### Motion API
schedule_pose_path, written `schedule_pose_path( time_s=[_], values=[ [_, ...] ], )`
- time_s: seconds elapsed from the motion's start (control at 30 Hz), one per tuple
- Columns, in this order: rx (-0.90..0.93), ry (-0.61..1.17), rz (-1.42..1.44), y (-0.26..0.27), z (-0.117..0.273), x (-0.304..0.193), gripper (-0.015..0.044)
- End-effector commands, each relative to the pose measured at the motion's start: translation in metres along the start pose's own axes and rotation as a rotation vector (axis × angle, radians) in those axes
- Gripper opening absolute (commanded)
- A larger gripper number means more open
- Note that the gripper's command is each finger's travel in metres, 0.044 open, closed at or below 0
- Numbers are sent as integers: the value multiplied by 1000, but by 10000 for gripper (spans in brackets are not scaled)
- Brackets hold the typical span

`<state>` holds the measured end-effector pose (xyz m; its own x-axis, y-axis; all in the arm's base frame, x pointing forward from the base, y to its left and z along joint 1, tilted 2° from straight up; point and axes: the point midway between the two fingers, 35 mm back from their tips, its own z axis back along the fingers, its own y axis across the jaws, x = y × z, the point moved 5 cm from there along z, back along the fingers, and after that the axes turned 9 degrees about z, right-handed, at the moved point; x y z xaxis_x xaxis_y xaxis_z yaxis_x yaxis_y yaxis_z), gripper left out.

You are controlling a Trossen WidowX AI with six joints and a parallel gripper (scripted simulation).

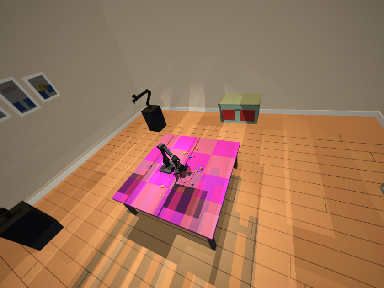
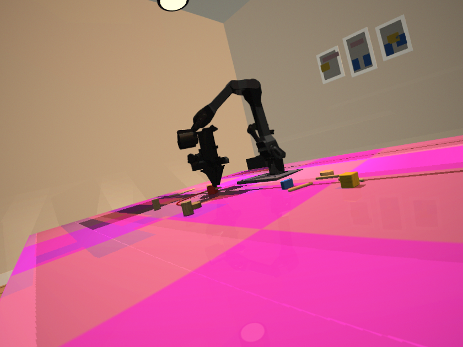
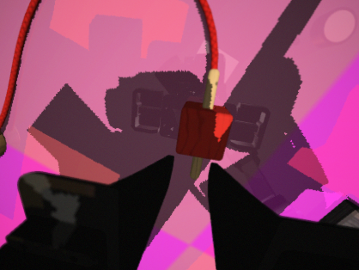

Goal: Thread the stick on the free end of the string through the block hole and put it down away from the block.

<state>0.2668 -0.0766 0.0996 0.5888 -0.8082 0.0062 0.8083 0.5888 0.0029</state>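
The red wooden block (image 1: pixel 180 175) (image 2: pixel 211 189) (image 3: pixel 203 131) sits on the table. The pale stick (image 3: pixel 211 88) runs through its hole; a longer part shows on the string side and a short darker end sticks out on the gripper side. The red string (image 1: pixel 189 180) (image 3: pixel 214 43) joins the stick's far end and curves round to the round wooden button (image 1: pixel 196 170) (image 2: pixel 196 205) (image 3: pixel 2 144). No string shows on the gripper side of the block. My gripper (image 2: pixel 215 185) (image 3: pixel 191 164) is partly open and empty, pointing down close above the short stick end, which shows between the fingertips in the wrist view.
Wooden cylinders (image 1: pixel 200 168) (image 2: pixel 187 208) (image 2: pixel 156 204) stand near the button and string. A yellow block (image 1: pixel 196 148) (image 2: pixel 349 179), a blue block (image 1: pixel 190 157) (image 2: pixel 286 183), a wooden disc (image 2: pixel 327 172) and loose sticks (image 2: pixel 300 186) lie to one side. Another disc (image 1: pixel 162 186) and sticks (image 1: pixel 161 195) lie opposite.
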Motion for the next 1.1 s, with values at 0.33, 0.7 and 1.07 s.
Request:
schedule_pose_path(
  time_s=[0.33,0.7,1.07],
  values=[
    [-8,15,-4,-3,-16,-4,122],
    [-8,15,-4,-3,-16,-4,122],
    [-8,15,-4,-3,-16,-4,122]
  ],
)
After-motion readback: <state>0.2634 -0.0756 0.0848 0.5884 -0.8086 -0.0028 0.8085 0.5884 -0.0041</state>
